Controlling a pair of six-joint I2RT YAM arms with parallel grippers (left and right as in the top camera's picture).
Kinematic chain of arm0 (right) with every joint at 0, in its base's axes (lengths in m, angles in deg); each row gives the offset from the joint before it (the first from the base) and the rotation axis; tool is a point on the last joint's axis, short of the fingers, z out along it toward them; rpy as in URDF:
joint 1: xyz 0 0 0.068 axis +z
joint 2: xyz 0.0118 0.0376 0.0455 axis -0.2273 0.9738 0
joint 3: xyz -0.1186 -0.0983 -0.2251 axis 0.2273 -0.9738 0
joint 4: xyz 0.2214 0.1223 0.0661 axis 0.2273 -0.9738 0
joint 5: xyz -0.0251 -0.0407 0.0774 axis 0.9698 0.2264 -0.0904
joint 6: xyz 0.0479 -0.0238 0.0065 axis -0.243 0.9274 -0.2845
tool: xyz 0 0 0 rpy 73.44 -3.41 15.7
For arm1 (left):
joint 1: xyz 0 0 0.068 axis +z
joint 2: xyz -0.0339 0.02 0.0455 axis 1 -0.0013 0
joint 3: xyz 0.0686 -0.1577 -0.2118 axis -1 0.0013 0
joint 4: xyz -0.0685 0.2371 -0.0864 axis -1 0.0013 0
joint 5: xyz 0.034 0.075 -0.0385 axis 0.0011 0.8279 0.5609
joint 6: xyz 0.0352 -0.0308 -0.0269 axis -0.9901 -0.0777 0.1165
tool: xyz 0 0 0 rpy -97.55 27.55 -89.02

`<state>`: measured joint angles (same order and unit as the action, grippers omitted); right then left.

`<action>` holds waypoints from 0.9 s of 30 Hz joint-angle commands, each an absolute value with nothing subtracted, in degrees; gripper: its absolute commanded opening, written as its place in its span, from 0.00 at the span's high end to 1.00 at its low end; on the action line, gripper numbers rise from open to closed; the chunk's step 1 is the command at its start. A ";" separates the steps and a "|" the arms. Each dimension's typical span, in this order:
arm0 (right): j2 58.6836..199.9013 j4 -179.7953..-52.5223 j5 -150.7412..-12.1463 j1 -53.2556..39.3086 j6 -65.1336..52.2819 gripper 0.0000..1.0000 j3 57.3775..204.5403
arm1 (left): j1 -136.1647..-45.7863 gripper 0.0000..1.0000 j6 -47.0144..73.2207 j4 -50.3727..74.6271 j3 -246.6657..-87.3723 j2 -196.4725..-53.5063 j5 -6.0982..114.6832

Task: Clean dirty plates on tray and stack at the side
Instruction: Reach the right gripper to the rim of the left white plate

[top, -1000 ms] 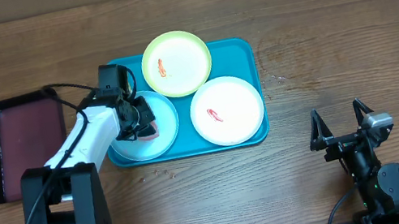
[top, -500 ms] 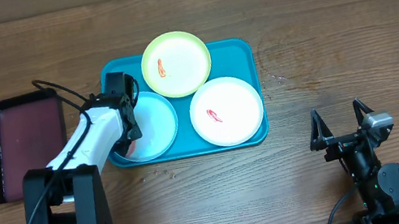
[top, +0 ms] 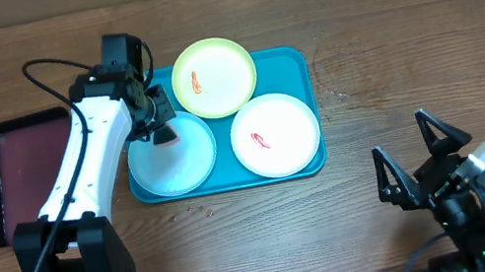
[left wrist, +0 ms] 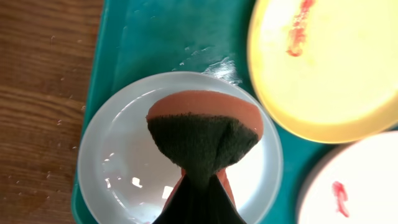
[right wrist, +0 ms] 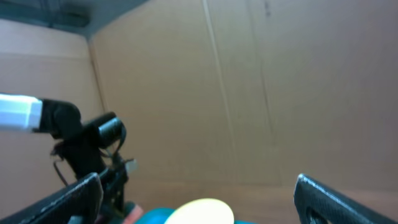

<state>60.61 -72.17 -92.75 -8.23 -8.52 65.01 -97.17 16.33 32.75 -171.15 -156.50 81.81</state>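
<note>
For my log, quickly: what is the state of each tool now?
Left tool: closed on the sponge.
Right tool: open, holding nothing.

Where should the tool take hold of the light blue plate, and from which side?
Probably its thin raised rim on the far side, where the light blue plate faces bare tray. The other sides are crowded by the tray wall, the white plate and the yellow plate.
</note>
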 commanded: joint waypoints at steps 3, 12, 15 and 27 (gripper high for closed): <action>79.58 -101.09 -94.59 -8.12 2.60 0.00 97.27 | -95.36 0.96 17.31 36.25 -174.97 -152.45 78.05; 124.19 -147.27 -112.58 -7.99 5.57 0.00 147.62 | -88.89 0.96 21.88 44.01 -174.95 -152.23 77.33; 133.30 -148.39 -126.68 -7.92 5.60 0.00 153.46 | -88.30 0.96 21.64 45.49 -174.95 -152.23 77.37; 153.96 -137.28 -84.32 18.28 -12.81 0.00 153.92 | -88.45 0.96 18.67 46.69 -174.93 -152.23 78.09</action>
